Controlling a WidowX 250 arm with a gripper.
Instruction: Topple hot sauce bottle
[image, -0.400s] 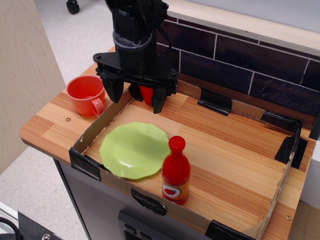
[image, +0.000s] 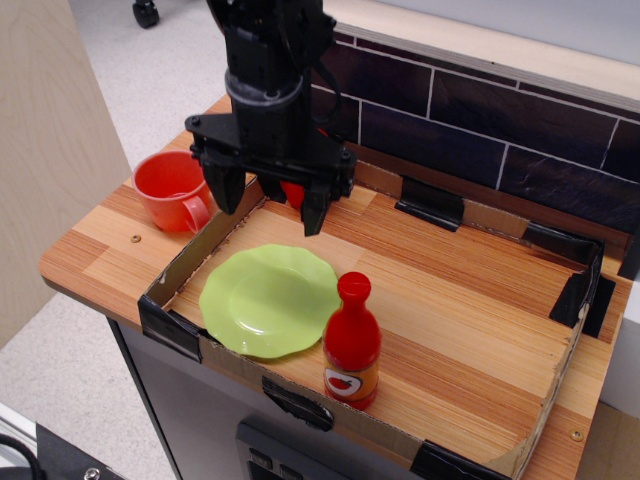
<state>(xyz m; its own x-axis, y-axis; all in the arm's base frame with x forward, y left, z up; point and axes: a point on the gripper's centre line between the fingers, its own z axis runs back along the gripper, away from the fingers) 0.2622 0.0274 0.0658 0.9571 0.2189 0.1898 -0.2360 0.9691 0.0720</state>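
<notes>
The hot sauce bottle (image: 352, 343) is small, glossy red, with a round red cap and an orange label. It stands upright on the wooden tray floor near the front cardboard rim, just right of the green plate (image: 268, 300). My black gripper (image: 269, 208) hangs open and empty above the tray's back left corner, well behind and left of the bottle. Its fingers (image: 312, 210) point down. A red object (image: 292, 192) shows partly behind the fingers; I cannot tell what it is.
An orange-red cup (image: 176, 189) stands on the counter left of the tray, outside the cardboard rim (image: 196, 256). A dark tiled wall (image: 480, 125) runs behind. Black tape brackets hold the tray corners (image: 578, 290). The counter's front edge drops to the floor.
My gripper has stayed in place. The bottle, plate and cup have not moved.
</notes>
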